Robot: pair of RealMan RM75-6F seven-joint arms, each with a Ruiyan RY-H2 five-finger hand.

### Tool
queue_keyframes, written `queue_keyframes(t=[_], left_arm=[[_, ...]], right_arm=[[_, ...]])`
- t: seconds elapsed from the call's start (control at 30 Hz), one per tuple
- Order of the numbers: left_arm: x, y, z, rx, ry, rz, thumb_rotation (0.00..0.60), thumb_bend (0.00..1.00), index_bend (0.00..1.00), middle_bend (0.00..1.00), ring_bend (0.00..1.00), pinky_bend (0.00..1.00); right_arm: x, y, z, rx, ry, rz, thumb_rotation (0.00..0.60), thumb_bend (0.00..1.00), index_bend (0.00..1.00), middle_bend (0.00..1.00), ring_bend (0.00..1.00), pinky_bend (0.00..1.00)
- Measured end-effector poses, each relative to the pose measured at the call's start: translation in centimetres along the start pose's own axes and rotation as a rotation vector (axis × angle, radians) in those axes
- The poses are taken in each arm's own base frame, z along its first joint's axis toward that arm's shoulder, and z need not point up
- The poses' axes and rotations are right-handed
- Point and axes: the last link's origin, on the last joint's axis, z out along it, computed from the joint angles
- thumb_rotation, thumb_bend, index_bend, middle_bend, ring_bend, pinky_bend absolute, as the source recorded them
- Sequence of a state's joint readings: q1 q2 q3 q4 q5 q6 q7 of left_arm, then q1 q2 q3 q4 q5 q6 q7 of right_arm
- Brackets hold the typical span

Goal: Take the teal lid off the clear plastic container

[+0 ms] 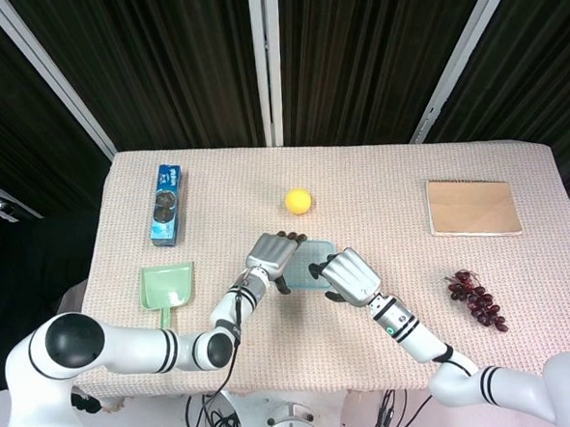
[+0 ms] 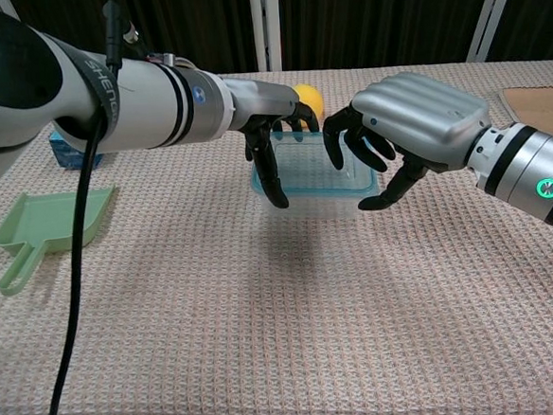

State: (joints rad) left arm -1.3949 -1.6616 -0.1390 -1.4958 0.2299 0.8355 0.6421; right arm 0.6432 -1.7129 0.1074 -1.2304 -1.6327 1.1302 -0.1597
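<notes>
The clear plastic container sat near the middle of the counter, just in front of the orange ball, with its teal lid seated on the rim. The left hand braced the container's left end, its thumb down the near wall and its fingers curled over the far edge, grasping the box. The right hand hung over the right end with its fingers bent down onto the lid and the thumb reaching toward the near right corner; whether it had actually pinched the rim could not be told, since the head view hid the contact under the hand. To do this step well, the right hand would probably need to hook the lid's lip at that corner and peel upward from one end, while the left hand pressed the box down so that it did not lift or slide on the woven cloth.
</notes>
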Motion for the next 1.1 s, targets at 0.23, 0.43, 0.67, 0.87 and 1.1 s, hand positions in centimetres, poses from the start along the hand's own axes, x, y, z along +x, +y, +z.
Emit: queue_keyframes(t=[0.23, 0.43, 0.67, 0.87, 1.1], left_arm=[[-0.1, -0.1, 0.1, 0.001, -0.004, -0.002, 0.600, 0.00, 0.25, 0.35, 0.31, 0.40], [-0.1, -0.1, 0.1, -0.002, -0.006, -0.002, 0.600, 0.00, 0.25, 0.35, 0.31, 0.40], [-0.3, -0.2, 0.1, -0.008, -0.007, 0.004, 0.600, 0.00, 0.25, 0.35, 0.31, 0.40], [-0.3, -0.2, 0.3, -0.013, -0.005, 0.001, 0.600, 0.00, 0.26, 0.35, 0.31, 0.40], [-0.4, -0.5, 0.3, -0.014, -0.004, 0.002, 0.600, 0.00, 0.25, 0.35, 0.31, 0.39]], right_arm=[[-0.2, -0.1, 0.1, 0.002, -0.015, -0.001, 0.600, 0.00, 0.52, 0.74, 0.70, 0.96], [0.1, 0.1, 0.3, -0.005, -0.007, -0.005, 0.600, 0.00, 0.52, 0.74, 0.70, 0.96], [0.6, 0.1, 0.5, -0.006, 0.001, -0.018, 0.600, 0.00, 0.51, 0.74, 0.71, 0.96], [1.2, 0.3, 0.6, -0.006, 0.008, -0.038, 0.600, 0.00, 0.51, 0.74, 0.70, 0.96], [1.7, 0.4, 0.6, -0.001, 0.027, -0.023, 0.600, 0.03, 0.51, 0.74, 0.70, 0.96]])
